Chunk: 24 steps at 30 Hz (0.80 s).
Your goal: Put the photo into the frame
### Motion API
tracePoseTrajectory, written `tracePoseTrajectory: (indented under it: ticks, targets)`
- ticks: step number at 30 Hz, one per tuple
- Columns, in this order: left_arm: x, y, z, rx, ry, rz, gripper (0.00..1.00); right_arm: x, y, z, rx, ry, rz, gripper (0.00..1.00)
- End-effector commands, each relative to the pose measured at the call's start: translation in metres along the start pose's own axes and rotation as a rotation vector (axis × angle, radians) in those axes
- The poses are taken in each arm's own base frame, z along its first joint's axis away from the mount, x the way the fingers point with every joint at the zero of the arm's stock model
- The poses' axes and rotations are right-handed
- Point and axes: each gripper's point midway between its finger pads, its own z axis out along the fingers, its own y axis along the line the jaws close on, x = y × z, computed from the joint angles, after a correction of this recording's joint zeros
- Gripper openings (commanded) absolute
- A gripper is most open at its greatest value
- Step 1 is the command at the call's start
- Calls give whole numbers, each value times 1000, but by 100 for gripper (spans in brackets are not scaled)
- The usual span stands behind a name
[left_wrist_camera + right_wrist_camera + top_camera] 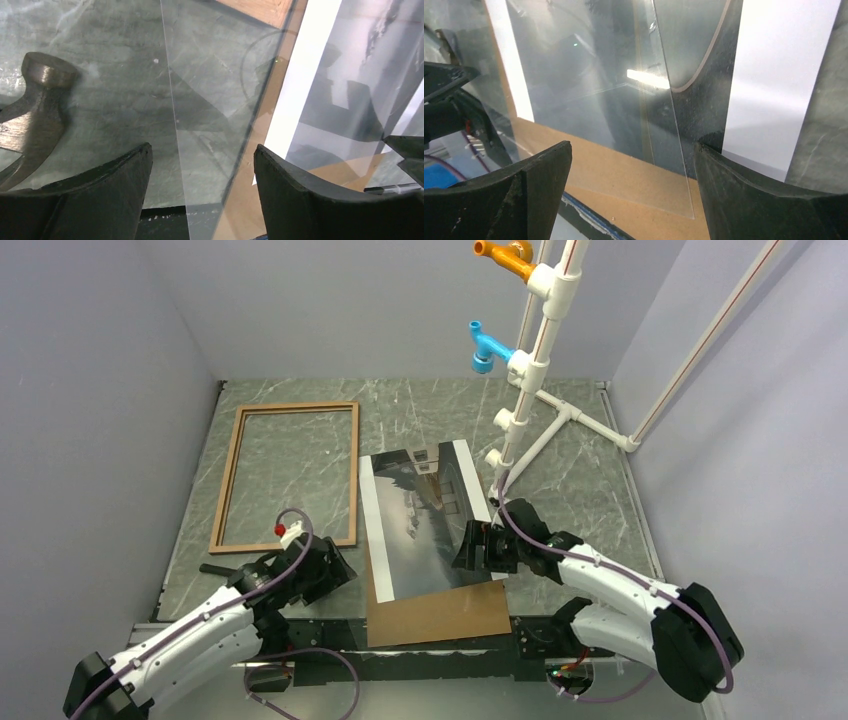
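Your left fingers (110,185) and right fingers (764,195) stand wide, empty. The photo (430,520) looks thin and slick; pinch its white edge.

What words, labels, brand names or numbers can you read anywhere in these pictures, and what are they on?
None can be read. The photo shows only a grey landscape with white bands; the frame and the brown backing board are plain, with no lettering.
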Motion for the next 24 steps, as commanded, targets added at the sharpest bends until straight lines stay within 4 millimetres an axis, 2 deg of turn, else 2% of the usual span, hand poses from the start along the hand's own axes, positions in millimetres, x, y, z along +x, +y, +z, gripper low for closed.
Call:
tracePoseTrajectory:
  ticks: [1,5,8,16,24]
  targets:
    - [-5,-7,6,66,-26,-51,78,-19,-4,3,65,-39,-50,93]
    - [-9,-5,11,95,-51,-84,76,-27,0,9,47,-58,-54,93]
    - [-13,-6,12,109,-72,-110,75,-29,14,16,-29,-58,-42,93]
    - [-22,-20,12,191,-107,-120,73,-11,22,30,-124,14,49,92]
    - [-34,-44,-13,294,-137,-76,71,4,26,26,-184,54,105,91]
